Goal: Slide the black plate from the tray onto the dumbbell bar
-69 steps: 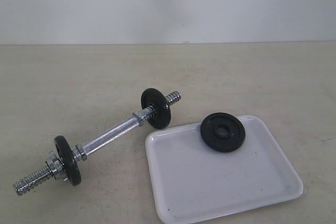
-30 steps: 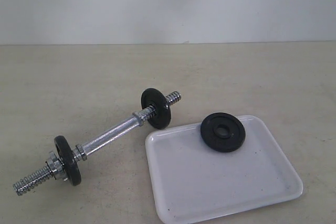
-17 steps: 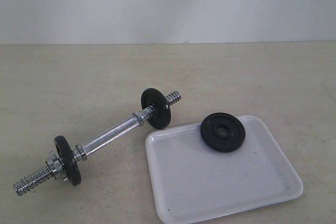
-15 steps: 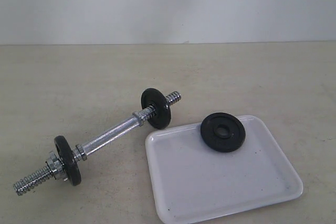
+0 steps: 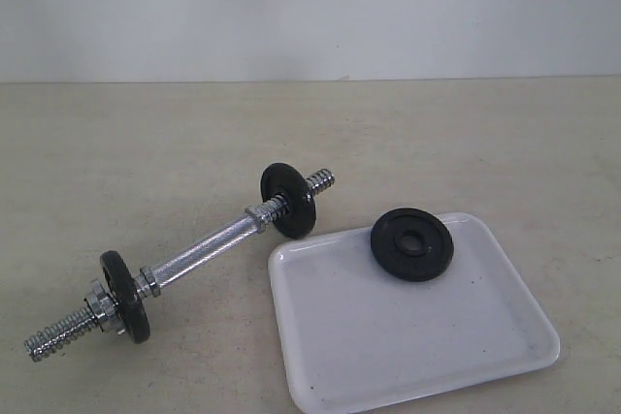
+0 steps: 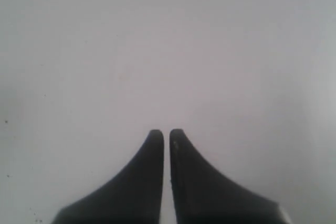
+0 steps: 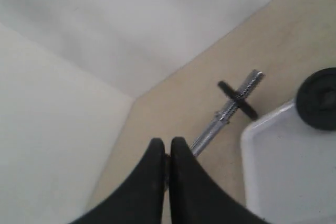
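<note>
The left end effector (image 6: 166, 134) is clenched, its two dark fingers nearly meeting at the tips with nothing between them. Its wrist view shows only a blank pale surface beyond them. The right end effector (image 7: 167, 142) is likewise clenched on nothing. Its wrist view looks past the fingers to the dumbbell bar (image 7: 220, 120), a corner of the white tray (image 7: 283, 171) and part of the black plate (image 7: 319, 98).

The exterior view shows neither end effector, but gives the whole layout. The black plate lies flat on the tray at its far rim. The bar rests slantwise on the beige counter (image 5: 146, 143) to the left of the tray. One black disc (image 5: 289, 200) sits near the bar's far threaded end, close to the tray's far left corner. The other disc (image 5: 125, 296) sits near the near end. Both threaded tips stick out bare beyond the discs. Nothing lies between the plate and the bar.
</note>
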You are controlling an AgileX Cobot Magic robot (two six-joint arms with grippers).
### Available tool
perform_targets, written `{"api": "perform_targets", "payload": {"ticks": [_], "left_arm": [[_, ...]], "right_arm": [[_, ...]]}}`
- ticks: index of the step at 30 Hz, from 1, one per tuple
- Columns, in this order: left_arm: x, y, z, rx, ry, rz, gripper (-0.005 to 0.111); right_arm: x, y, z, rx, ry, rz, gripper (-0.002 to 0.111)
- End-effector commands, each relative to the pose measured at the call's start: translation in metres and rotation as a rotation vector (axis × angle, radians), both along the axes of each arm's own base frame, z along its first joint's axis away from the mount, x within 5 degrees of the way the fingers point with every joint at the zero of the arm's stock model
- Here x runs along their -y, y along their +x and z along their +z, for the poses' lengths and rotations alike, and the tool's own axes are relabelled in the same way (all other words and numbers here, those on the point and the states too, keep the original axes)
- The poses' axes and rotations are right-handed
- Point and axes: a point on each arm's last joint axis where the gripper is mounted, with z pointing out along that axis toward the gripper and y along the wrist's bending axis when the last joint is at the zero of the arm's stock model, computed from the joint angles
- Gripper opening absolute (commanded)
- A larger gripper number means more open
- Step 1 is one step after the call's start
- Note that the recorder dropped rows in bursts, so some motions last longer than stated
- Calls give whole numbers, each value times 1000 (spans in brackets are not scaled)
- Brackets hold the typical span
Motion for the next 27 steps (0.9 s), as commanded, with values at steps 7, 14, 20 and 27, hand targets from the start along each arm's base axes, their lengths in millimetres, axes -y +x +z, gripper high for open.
{"api": "perform_targets", "payload": {"ticks": [7,14,20,27], "left_arm": [[3,20,-34,-112,76,15,4],[1,33,-61,-252,136,64,4],[-1,40,-78,-405,45,36,4],[1,39,-76,-466,-532,-320,4]], "right_arm": [[-13,-40,70,614,-269,178,0],[-8,-84,146,1009,-548,27,0],[0,-105,216,1246,-699,-184,0],[2,-88,237,1228,-730,-205,0]]}}
